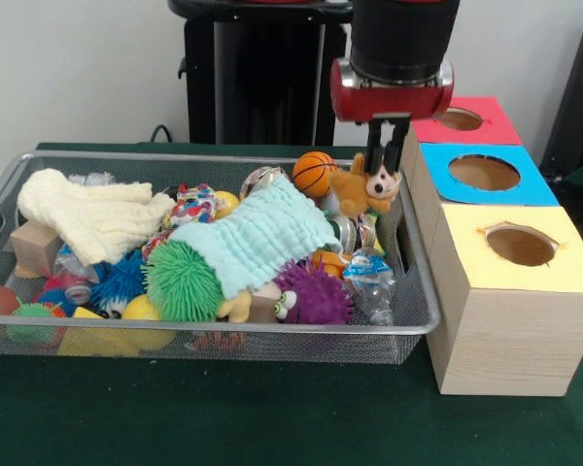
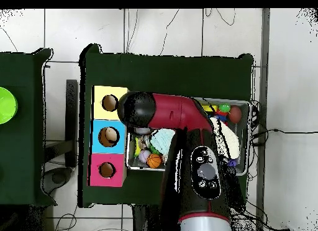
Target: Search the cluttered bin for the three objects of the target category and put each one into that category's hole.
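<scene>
My gripper (image 1: 387, 167) hangs over the right end of the wire mesh bin (image 1: 223, 329). It is shut on an orange-tan plush animal (image 1: 362, 190) with a white face and holds it just above the clutter. The red-topped hole (image 1: 459, 119) is in the far box to the right of the gripper, and it also shows in the overhead view (image 2: 107, 170). In the overhead view the arm (image 2: 168, 113) covers the gripper and most of the bin (image 2: 249, 120). No striped tiger plush shows clearly.
The blue-topped hole (image 1: 483, 172) and the yellow-topped hole (image 1: 521, 245) lie nearer than the red one. The bin holds a cream knitted cloth (image 1: 92, 216), a mint cloth (image 1: 257, 238), a green spiky ball (image 1: 182, 282), a purple spiky ball (image 1: 316, 293) and a small basketball (image 1: 314, 173).
</scene>
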`<state>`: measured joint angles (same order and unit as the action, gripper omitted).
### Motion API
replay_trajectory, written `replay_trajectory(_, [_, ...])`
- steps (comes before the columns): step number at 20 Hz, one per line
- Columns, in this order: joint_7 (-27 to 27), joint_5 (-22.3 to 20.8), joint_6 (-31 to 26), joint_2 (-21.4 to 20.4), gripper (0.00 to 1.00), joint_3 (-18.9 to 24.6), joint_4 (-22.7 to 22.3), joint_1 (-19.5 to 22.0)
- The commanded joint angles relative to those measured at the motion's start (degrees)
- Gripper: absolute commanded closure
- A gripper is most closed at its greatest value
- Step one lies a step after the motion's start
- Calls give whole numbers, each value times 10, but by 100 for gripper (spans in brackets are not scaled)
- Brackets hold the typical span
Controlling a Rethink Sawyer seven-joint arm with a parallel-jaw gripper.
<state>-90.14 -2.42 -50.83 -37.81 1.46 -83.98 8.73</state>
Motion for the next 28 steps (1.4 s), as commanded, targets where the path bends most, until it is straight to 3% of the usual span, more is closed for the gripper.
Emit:
replay_trajectory(1, [-95, 10, -111, -48, 100, -11, -22, -12])
replay_trajectory(15, [-164, 57, -74, -104, 100, -60, -138, -67])
replay_trajectory(28, [-184, 89, 44, -147, 100, -103, -265, -124])
